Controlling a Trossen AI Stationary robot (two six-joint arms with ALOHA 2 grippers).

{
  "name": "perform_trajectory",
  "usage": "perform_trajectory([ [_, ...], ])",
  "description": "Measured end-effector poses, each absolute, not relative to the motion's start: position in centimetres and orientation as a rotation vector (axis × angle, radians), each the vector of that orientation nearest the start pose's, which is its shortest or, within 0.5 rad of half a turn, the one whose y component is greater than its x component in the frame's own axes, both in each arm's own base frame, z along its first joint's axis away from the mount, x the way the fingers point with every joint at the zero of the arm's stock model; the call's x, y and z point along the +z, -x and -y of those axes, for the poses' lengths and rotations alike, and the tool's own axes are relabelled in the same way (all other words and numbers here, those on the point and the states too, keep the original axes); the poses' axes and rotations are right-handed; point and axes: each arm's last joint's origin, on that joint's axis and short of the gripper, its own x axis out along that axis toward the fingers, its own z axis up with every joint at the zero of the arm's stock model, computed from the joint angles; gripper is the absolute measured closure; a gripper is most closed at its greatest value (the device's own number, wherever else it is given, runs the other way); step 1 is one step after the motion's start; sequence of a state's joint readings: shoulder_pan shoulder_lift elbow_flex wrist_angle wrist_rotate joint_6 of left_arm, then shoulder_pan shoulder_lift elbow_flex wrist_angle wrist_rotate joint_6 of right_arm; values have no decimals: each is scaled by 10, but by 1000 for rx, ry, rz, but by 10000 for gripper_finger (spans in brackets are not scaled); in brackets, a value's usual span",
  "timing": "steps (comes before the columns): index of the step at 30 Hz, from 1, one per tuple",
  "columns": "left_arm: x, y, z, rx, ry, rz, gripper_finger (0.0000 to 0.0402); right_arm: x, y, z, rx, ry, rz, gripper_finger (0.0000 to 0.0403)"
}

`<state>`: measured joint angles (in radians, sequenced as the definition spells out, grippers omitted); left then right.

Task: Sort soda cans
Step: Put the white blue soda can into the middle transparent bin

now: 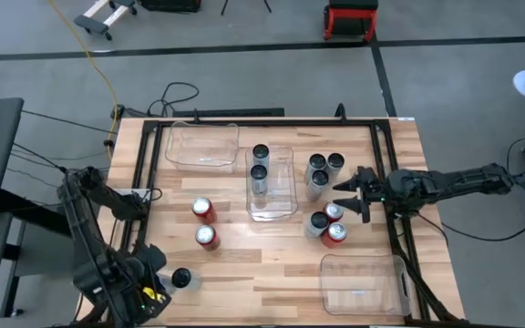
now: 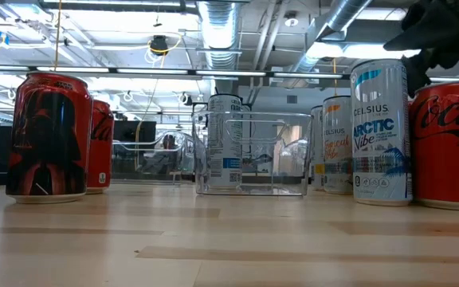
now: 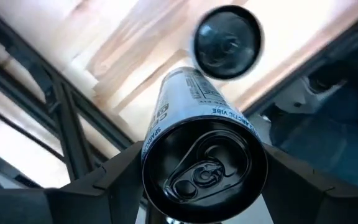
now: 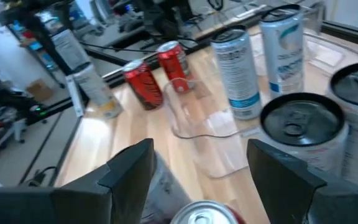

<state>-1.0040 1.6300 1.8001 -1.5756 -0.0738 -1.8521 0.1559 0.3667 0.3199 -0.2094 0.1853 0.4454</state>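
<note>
At the table's near-left corner, the left gripper [image 1: 158,290] clamps a white can [image 3: 194,155] beside a black-lidded can [image 1: 181,278]. Centre, a clear bin [image 1: 285,193] holds two cans [image 1: 260,162]; at right, the right gripper [image 1: 347,195] hangs open among clustered cans [image 1: 326,223].

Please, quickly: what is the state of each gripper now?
Left gripper: closed on a white can.
Right gripper: open, holding nothing, above a red can.
</note>
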Motion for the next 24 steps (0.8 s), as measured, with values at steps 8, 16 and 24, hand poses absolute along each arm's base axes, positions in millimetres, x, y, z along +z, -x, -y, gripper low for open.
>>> perform_trajectory([
  [8,389,-166,219,478,763,-1233,145,220,-109,-15,-106,-397,-261,122],
  [16,395,-185,195,441,651,-1142,145,219,-109,-17,-99,-399,-266,122],
  [24,400,-195,177,424,600,-1122,145,219,-109,-18,-98,-401,-266,122],
])
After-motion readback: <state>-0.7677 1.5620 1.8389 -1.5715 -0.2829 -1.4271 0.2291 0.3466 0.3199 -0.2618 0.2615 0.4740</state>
